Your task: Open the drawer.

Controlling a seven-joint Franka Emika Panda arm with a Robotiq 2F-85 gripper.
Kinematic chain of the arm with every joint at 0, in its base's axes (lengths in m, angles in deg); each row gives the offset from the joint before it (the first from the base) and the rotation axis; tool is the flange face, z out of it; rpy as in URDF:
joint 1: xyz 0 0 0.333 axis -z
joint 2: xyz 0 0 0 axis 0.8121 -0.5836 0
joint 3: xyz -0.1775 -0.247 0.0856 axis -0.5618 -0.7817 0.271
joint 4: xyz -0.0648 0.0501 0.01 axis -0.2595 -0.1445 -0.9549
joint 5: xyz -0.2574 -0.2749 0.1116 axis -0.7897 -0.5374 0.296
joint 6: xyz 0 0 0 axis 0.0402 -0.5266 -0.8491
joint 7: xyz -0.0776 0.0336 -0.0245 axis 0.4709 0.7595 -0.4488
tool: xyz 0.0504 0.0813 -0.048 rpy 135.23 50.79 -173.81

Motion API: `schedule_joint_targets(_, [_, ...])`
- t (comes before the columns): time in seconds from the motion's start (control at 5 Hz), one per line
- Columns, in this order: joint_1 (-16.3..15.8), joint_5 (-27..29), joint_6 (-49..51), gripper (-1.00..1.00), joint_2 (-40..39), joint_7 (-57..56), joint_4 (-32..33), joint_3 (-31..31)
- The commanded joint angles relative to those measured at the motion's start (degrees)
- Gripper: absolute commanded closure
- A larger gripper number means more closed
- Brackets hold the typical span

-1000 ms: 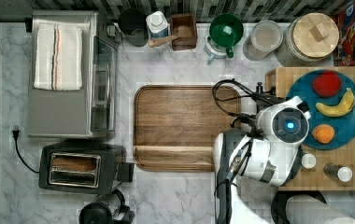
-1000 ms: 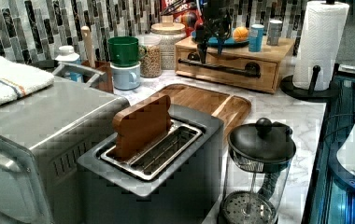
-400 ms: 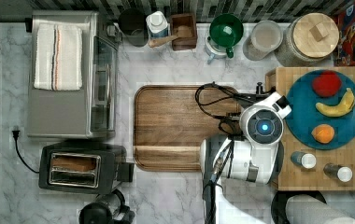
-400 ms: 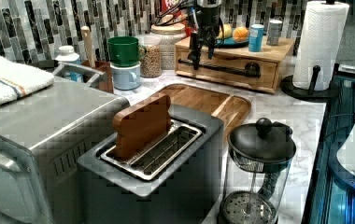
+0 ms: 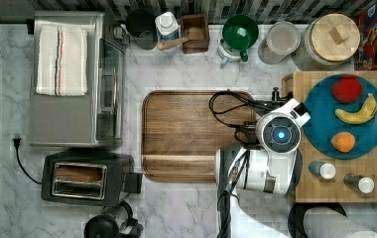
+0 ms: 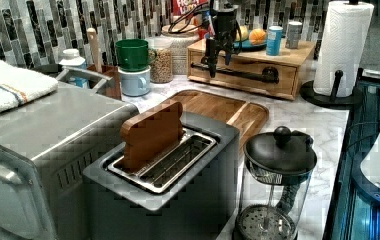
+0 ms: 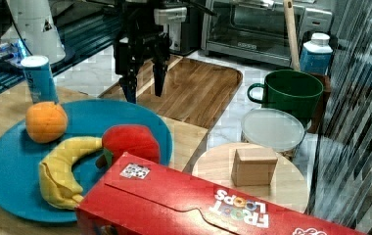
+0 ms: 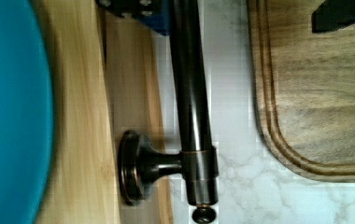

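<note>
A: Drawer (image 6: 243, 75) location, please, working left to right across the top view.

B: At the top view's left stand a toaster oven (image 5: 72, 79) with a folded towel (image 5: 61, 59) on it, a toaster (image 5: 85, 178) below it and a French press (image 5: 109, 228) at the lower edge. In the middle, a dark walnut tray (image 5: 186, 134) lies flat on the marble bench (image 5: 176, 74). The drawer sits in the light bamboo box at the top view's right, its front panel facing the tray. It appears shut, the front flush with the box in the left view.

A: Handle?

B: A long black bar handle (image 8: 189, 93) runs along the front, held off the panel on a round mount (image 8: 131, 168). The wrist view shows it above the strip of bench between the box and the tray.

A: Pincer?

B: The pincer (image 7: 145, 83) is open. In the right view its two dark fingers (image 7: 129, 85) point down, well apart. In the left view they hang at the bar, to the left view's left of the mount, but whether they touch it I cannot tell.

A: On top of the box?

B: A blue plate (image 5: 325, 124) carrying a red fruit (image 5: 346, 89), a banana (image 5: 357, 111) and an orange (image 5: 343, 142); two small shakers (image 5: 323, 169) beside it.
</note>
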Motion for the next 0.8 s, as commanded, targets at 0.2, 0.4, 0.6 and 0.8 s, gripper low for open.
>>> schedule_joint_targets(0.2, [-3.1, -3.5, -8.4, -1.00, -3.4, 9.1, 0.8, -1.5])
schedule_joint_targets(0.4, [-3.2, -0.9, -4.7, -1.00, -1.5, 7.5, 1.4, -0.3])
schedule_joint_targets(0.6, [-3.1, 1.9, -0.7, -1.00, -0.2, 5.5, 1.2, 1.7])
schedule_joint_targets(0.8, [-2.8, 8.1, 1.7, -1.00, -2.6, 2.3, -1.2, 5.0])
